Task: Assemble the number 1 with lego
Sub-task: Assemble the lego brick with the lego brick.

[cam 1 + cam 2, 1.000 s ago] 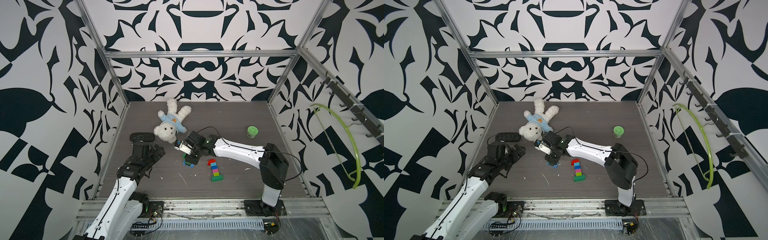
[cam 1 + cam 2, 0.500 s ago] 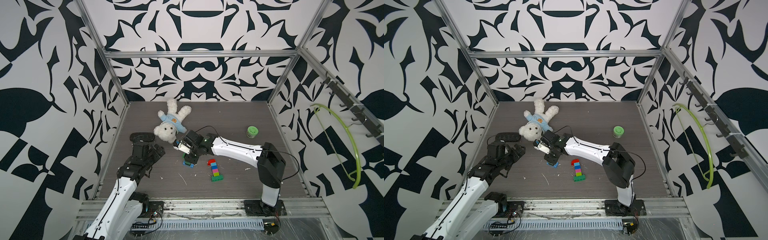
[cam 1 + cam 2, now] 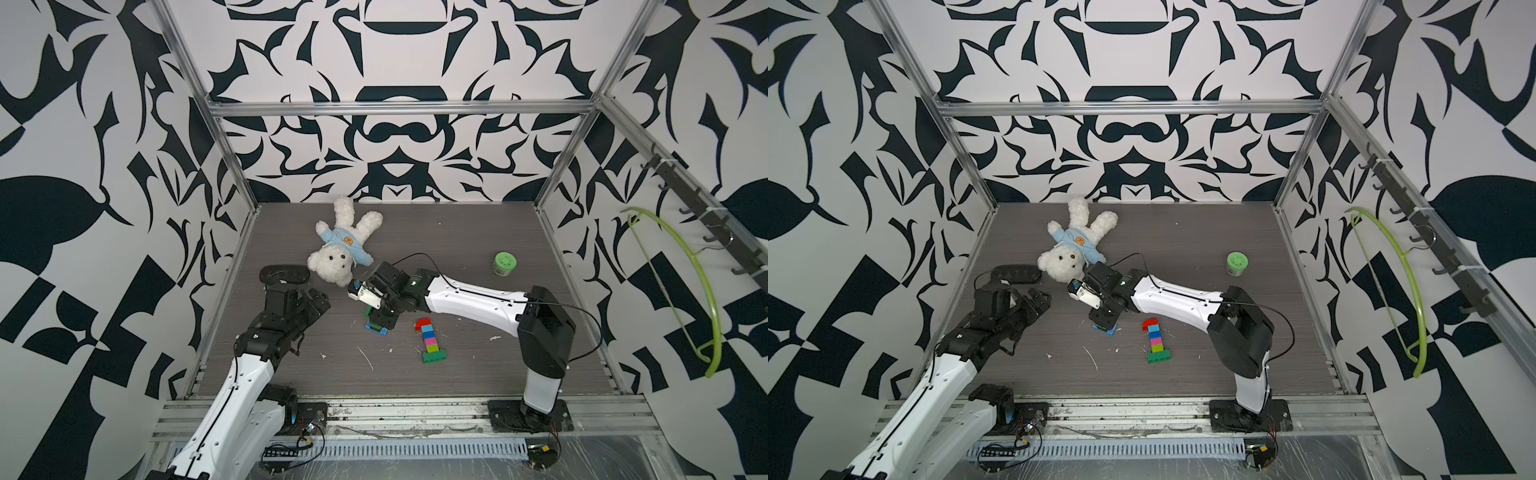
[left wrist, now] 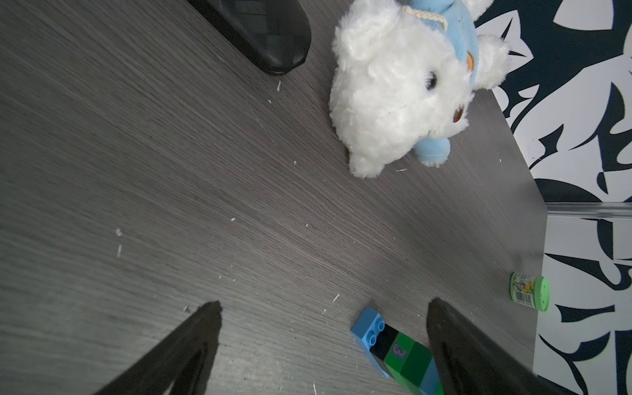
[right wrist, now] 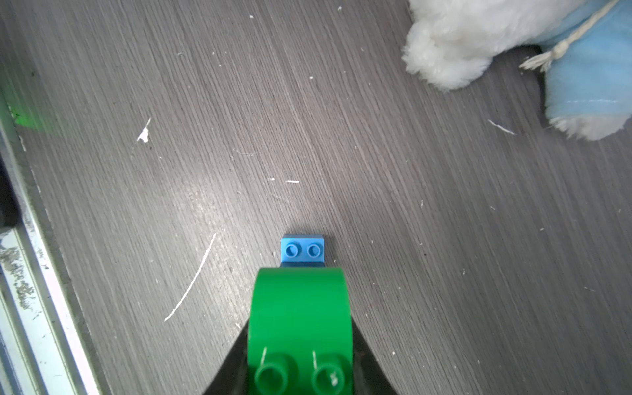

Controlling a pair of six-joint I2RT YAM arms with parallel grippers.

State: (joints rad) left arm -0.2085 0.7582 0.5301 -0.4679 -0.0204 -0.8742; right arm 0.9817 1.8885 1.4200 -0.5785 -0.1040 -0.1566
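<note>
**Right gripper** (image 5: 301,359): the jaws are drawn in narrow on a green brick (image 5: 301,307) with a rounded back and two studs near the fingers. You hold it by its flanks, so the studded face is left free (a sensible hold if it is to be pressed onto another piece). The gripper sits low over the worktop (image 5: 444,239).

**Just past the gripper's tip:** a blue brick (image 5: 302,250) with two studs up rests on the worktop. In a top view it lies right beneath the gripper. Whether green touches blue, you cannot tell, because the green one hides the near edge.

**Brick column** (image 3: 430,340): it lies flat on the worktop beside the right gripper, on the side of that arm's base, and clear of it. In order it runs red cap, light blue, blue, pink, lime, then a wide green foot. Judgement: it reads as a 1 as it lies, with the red as the flag and the green as the base. The brick you hold is then either a last addition or a spare being cleared (which of the two is not evident).

**Left gripper** (image 3: 316,301): the jaws are spread fully with nothing between them. It hangs over bare worktop, well apart from the column. Judgement: it is parked to leave the right arm room.

**Teddy bear** (image 3: 338,257): it lies close behind the right gripper (mind it on any lift). The jar (image 3: 504,264) is well apart and plays no part.
</note>
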